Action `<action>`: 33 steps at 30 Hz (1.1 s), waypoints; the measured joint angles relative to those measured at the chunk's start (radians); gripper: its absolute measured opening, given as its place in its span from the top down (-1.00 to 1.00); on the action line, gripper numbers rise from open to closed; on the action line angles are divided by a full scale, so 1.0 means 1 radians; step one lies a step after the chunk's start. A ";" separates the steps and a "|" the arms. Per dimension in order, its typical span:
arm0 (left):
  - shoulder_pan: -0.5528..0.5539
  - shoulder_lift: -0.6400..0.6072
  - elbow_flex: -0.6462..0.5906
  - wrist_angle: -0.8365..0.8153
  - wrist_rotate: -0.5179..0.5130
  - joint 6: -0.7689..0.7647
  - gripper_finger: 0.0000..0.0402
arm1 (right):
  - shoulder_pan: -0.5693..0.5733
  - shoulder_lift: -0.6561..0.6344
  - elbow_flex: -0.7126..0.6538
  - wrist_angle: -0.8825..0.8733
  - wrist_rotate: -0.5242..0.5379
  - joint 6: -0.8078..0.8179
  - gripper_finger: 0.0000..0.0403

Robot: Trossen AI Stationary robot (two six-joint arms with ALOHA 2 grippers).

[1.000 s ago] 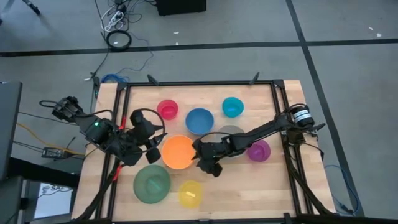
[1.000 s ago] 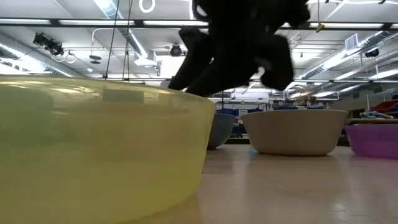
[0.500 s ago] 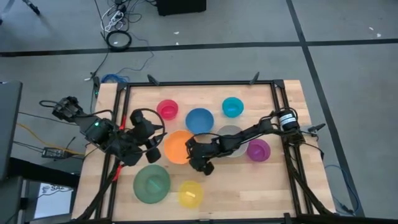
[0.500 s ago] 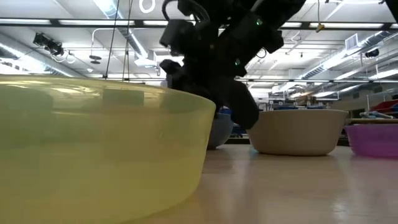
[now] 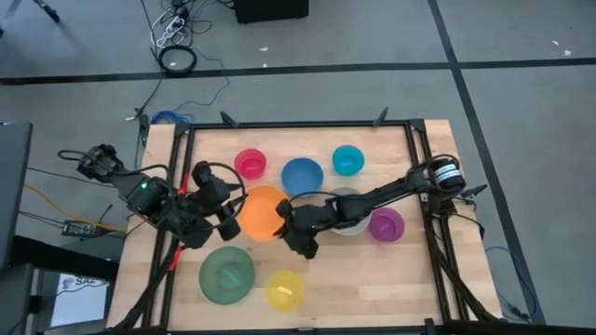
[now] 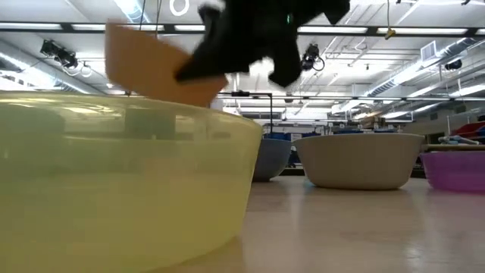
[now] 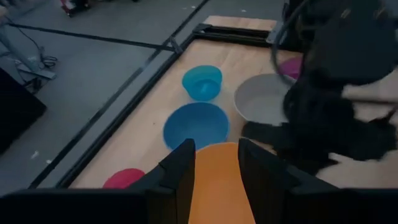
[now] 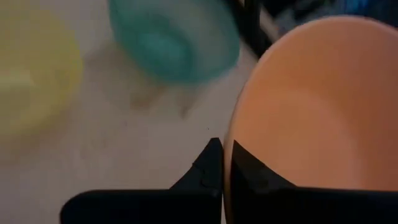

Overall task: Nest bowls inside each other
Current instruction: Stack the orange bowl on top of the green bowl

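Note:
The orange bowl [image 5: 262, 212] hangs tilted between my two grippers; the low view shows it [image 6: 151, 67] raised above the yellow bowl's rim [image 6: 129, 114]. My right gripper [image 5: 291, 227] is shut on its rim. My left gripper [image 5: 226, 212] stands open just left of the bowl, which shows beyond the gap between its fingers [image 7: 217, 180]; I cannot tell whether they touch it. The green bowl [image 5: 227, 273] and the yellow bowl [image 5: 285, 289] rest on their bases near the front edge. My right gripper pinches the orange bowl's rim [image 8: 227, 147] on the side toward the table's right, one finger inside the bowl and one outside. The fingers [image 8: 210, 163] come from the right, slanting down. The bowl is raised and tilted; the yellow bowl hides its lowest part.
On the table stand the pink-red bowl [image 5: 250, 164], blue bowl [image 5: 301, 177] and cyan bowl [image 5: 347, 159] toward the far edge, the grey bowl [image 5: 348, 207] partly under my right arm, and the purple bowl [image 5: 386, 223] to the right. Black frame rails [image 5: 298, 124] border the table.
My right gripper has gone toward the orange bowl's right rim, shut on it and risen. The bowl, flat on the table a second ago, is now tipped and lifted, and has shifted a little toward the far edge and my left gripper.

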 joint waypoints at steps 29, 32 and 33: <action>0.001 0.000 0.000 -0.010 -0.339 -0.142 0.35 | 0.018 0.056 0.000 0.414 -0.612 0.320 1.00; 0.002 0.000 0.000 -0.008 -0.360 -0.194 0.35 | 0.017 0.085 0.024 0.443 -0.609 0.374 1.00; 0.002 0.000 0.000 -0.003 -0.364 -0.216 0.35 | 0.017 0.104 0.048 0.457 -0.610 0.382 1.00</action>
